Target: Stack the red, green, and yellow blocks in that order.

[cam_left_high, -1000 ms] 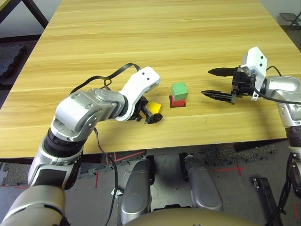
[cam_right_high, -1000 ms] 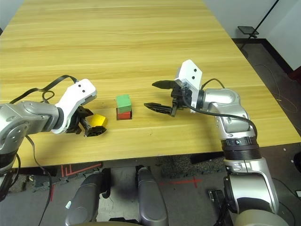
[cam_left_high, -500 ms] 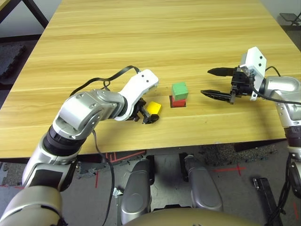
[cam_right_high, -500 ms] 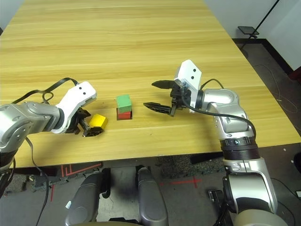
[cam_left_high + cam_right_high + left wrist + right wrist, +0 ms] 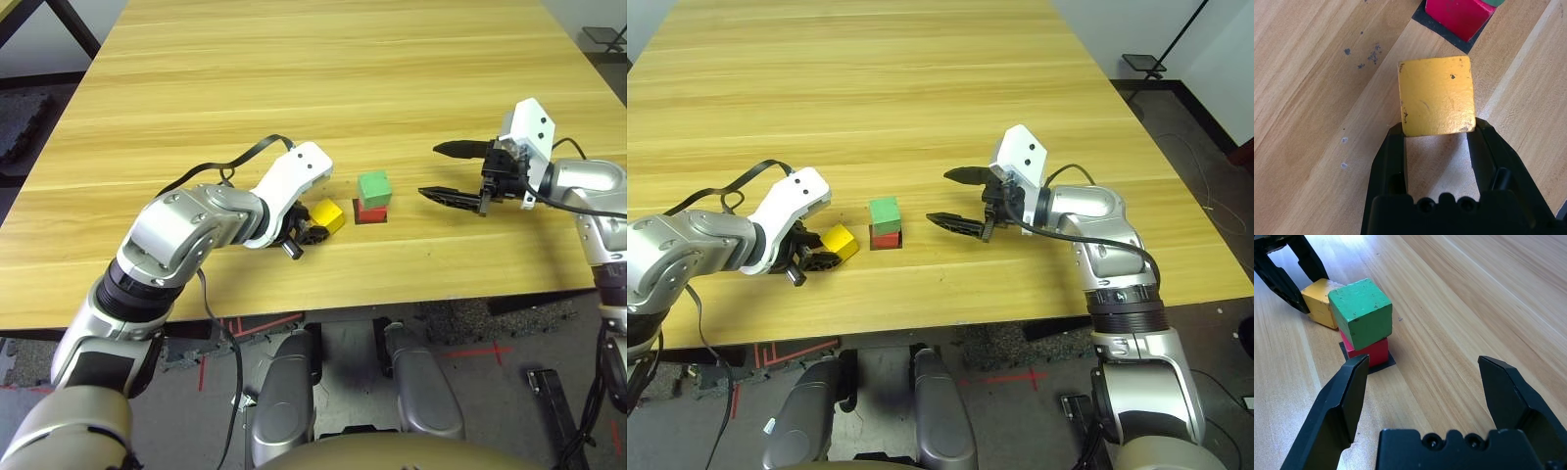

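Left gripper (image 5: 1436,131) now clenched on yellow block (image 5: 1436,96) at lower left, still on the table; ready for green block (image 5: 373,187) atop red block (image 5: 370,211). Right gripper (image 5: 453,172) spread, idle.

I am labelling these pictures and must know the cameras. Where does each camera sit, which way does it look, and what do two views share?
Left eye and right eye views: on the head, looking forward and down at the table; silver forearms show.
Left wrist view: along the left hand, shut on the yellow block.
Right wrist view: along the open right hand toward the green block on the red block.
Shared: both wrist views show the yellow and red blocks.
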